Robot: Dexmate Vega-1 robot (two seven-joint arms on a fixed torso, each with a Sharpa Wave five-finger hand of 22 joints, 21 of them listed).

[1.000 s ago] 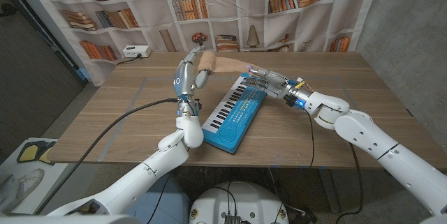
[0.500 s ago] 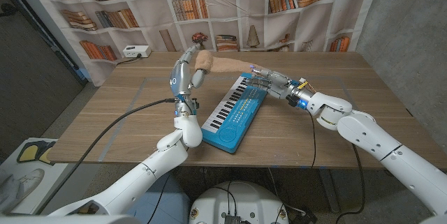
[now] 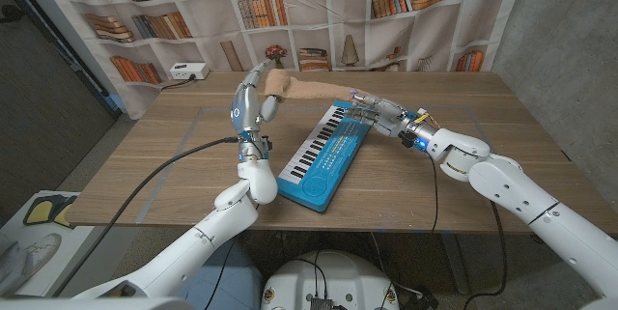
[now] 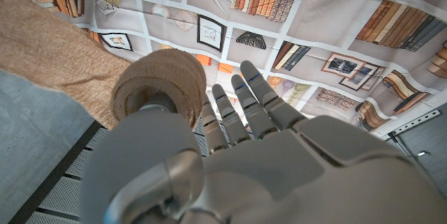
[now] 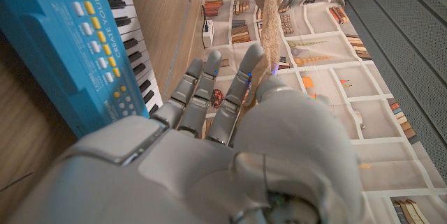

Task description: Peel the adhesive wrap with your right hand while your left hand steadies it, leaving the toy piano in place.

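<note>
The left robot hand (image 3: 253,105) grips the adhesive wrap (image 3: 280,81) roll at eleven o'clock of the toy piano (image 3: 324,155); the right robot hand (image 3: 372,112) pinches its soft, light, clingy free strip, best held near the end.

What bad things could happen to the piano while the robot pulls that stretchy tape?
The right hand pulls the strip just above the piano, so it might bump the keys and shift the toy. The strip looks taut between both hands; if the pinch slips, the loose end could snap back and restick. The left hand holds the roll up in the air, so a hard tug could yank it free.
</note>
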